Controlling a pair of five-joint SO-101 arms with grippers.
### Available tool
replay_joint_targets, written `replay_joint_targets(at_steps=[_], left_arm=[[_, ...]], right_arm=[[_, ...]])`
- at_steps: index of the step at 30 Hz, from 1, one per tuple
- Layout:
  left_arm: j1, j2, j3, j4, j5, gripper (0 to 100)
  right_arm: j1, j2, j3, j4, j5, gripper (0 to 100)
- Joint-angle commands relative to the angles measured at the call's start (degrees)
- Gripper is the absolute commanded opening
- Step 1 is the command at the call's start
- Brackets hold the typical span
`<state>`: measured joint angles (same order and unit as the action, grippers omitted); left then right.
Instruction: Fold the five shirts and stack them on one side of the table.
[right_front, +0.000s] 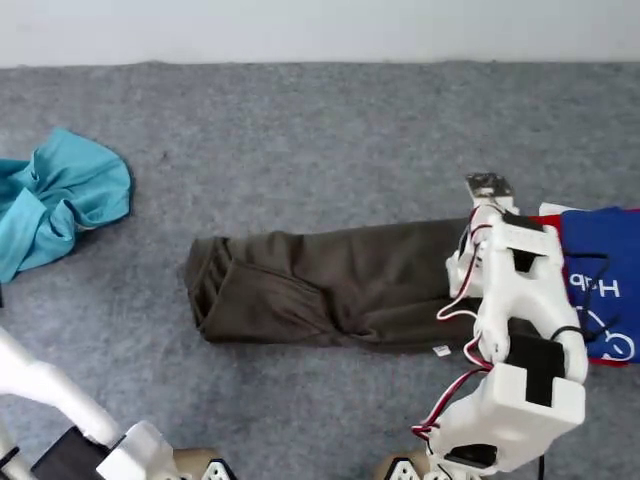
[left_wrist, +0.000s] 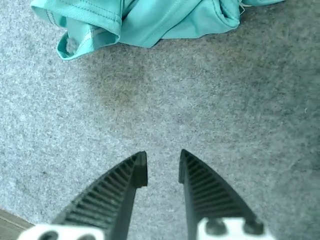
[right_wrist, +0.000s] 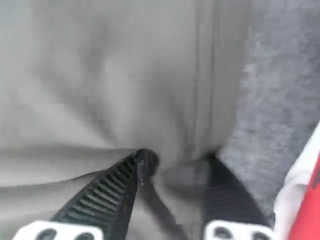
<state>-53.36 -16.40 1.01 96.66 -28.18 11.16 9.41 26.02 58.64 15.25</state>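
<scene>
Currently: olive shirt (right_front: 330, 285) mid-table, rolled into long strip, long axis running left–right. Right gripper (right_wrist: 177, 162) sits at strip's right end, fingers dug into cloth, apparently pinching bunched fold. Blue shirt (right_front: 600, 280) just beyond that end, at table's right edge. Rest of strip stretches leftward from gripper. Left gripper (left_wrist: 162, 167) slightly parted, holding nothing, over bare carpet near crumpled teal shirt (right_front: 60, 195), well apart from strip. Right arm clearly nearer.
</scene>
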Motion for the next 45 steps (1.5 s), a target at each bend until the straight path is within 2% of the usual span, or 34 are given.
replay_joint_targets(at_steps=[1,4,8,12,17,22,27,34,45], left_arm=[[0.44,-1.93,-1.19,1.05,0.09,12],[0.18,-1.93,-1.19,1.32,0.09,12],[0.09,-1.93,-1.19,1.14,0.09,12],[0.18,-1.67,-1.10,1.23,0.09,12],[0.18,-2.02,-1.27,1.23,0.09,12],[0.09,-2.02,-1.19,1.32,0.09,12],[0.09,-2.02,-1.10,1.32,0.09,12],[0.09,-2.02,-0.84,1.32,0.26,12],[0.09,-2.02,2.07,0.88,1.76,12]], right_arm=[[-0.22,-0.75,-0.53,1.36,0.53,2.9],[-0.48,-3.38,-0.88,3.47,4.75,0.9],[-0.92,-11.03,-0.97,6.99,6.68,0.9],[-5.49,-20.44,-0.97,14.02,8.00,0.9],[-19.12,-33.01,-1.05,20.62,7.82,0.9],[-34.77,-39.87,-1.85,20.35,4.22,0.9],[-43.65,-34.68,-6.42,16.75,2.37,0.9],[-51.74,-17.19,-19.34,15.96,2.55,0.9],[-57.27,6.20,-43.87,17.89,2.64,0.9]])
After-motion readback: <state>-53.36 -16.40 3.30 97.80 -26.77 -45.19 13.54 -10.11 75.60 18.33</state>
